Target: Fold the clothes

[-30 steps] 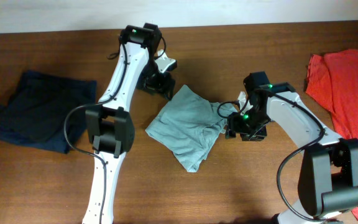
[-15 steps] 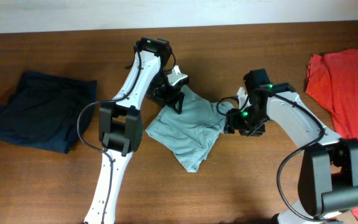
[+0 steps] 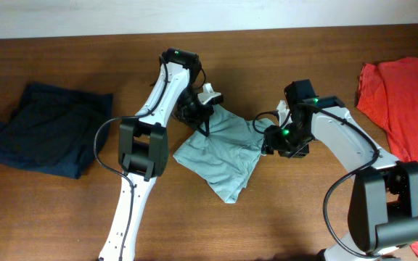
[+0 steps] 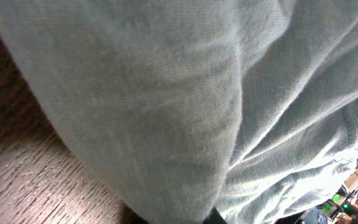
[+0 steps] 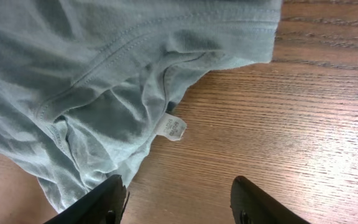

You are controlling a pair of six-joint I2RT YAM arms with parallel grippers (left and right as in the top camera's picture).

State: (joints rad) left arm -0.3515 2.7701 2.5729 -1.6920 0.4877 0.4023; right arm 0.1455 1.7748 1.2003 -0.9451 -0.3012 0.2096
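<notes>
T-shirt (image 3: 220, 148) lies crumpled — brown wooden table (image 3: 303, 217).

The left arm (image 3: 158, 90) is reached out toward 12 o'clock with the left gripper (image 3: 203, 116) squeezed shut, while the right arm (image 3: 347, 138) is bent toward 10 o'clock with the right gripper (image 5: 178, 202) spread open.

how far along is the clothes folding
Possibly done: the navy garment lies in a compact, rumpled pile at left. In hand: the grey-blue T-shirt, crumpled mid-table, left jaws shut on its top edge, right jaws open beside it. Remaining: the orange-red shirt, spread loose at right.
</notes>
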